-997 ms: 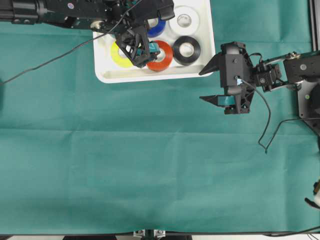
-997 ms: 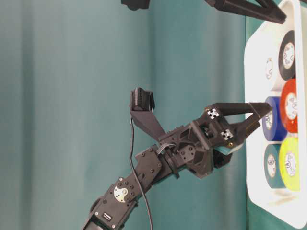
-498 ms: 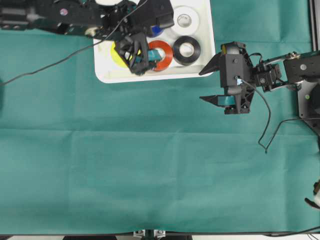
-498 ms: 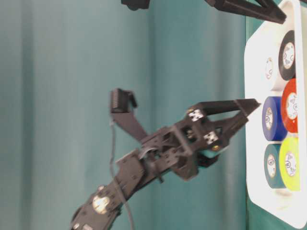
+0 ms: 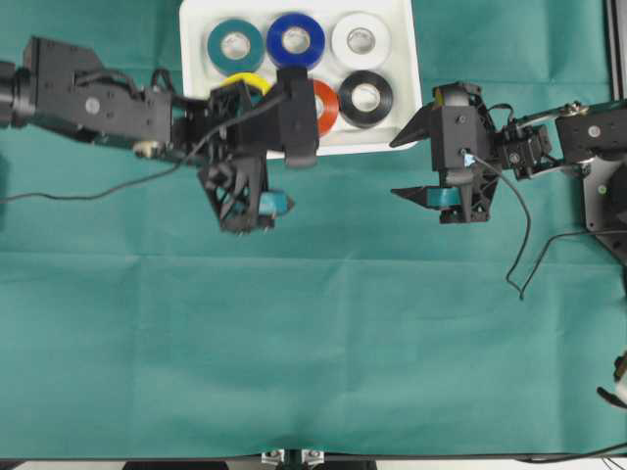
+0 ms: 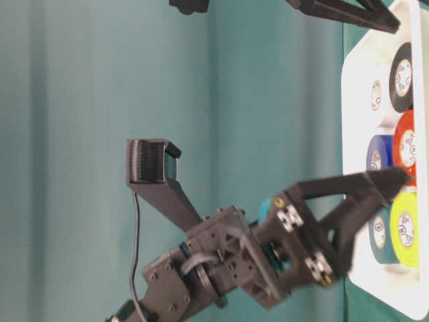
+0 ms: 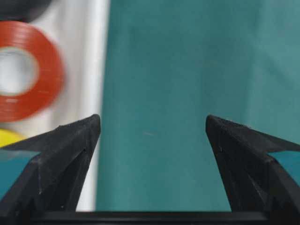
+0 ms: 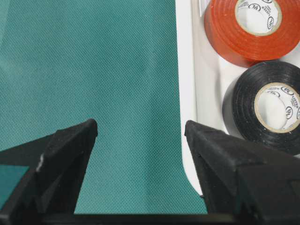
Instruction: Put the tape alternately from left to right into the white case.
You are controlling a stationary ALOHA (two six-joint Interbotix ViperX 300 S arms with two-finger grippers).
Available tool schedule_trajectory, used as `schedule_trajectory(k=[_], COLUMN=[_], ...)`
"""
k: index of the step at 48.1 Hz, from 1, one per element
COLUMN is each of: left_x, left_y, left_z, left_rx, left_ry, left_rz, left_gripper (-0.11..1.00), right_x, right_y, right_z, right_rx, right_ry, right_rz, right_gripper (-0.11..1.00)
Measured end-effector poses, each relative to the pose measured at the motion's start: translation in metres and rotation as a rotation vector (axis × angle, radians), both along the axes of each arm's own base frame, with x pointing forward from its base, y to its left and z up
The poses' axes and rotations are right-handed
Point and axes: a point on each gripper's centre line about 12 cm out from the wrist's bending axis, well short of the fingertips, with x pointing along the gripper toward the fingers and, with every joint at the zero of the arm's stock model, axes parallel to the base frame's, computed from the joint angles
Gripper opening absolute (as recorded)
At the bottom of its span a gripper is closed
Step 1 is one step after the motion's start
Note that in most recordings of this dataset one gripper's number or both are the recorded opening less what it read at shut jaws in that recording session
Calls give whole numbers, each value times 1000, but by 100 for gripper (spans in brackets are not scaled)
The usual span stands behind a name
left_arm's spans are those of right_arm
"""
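Six tape rolls (image 5: 297, 39) in white case (image 5: 193, 59), behind empty left gripper (image 5: 245, 201).

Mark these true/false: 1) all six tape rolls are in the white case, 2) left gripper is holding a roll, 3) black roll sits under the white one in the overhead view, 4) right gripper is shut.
1) True: teal roll, blue roll, white roll, yellow roll, orange-red roll and black roll all lie in the white case.
2) False: the left gripper is open and empty, over the cloth.
3) True.
4) False: the right gripper is open and empty.
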Motion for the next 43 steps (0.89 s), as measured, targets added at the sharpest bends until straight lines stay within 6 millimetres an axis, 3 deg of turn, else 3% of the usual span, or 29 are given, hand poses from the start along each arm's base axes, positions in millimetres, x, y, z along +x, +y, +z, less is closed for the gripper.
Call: schedule_trajectory(k=[7, 15, 29, 43], left_x=[-3, -9, -18, -38], left_y=[-21, -29, -26, -20], left_z=[-3, -11, -9, -5], left_rx=[0, 1, 1, 2], left_ry=[9, 32, 34, 35], left_rz=[-51, -71, -64, -53], left_gripper=[55, 55, 55, 55], right_x=[0, 0, -1, -20], right_y=[0, 0, 0, 1], right_z=[-1, 0, 3, 20], right_rx=[1, 2, 1, -9], right_ry=[2, 0, -9, -73], right_rz=[1, -1, -2, -4], right_gripper=[82, 82, 82, 82])
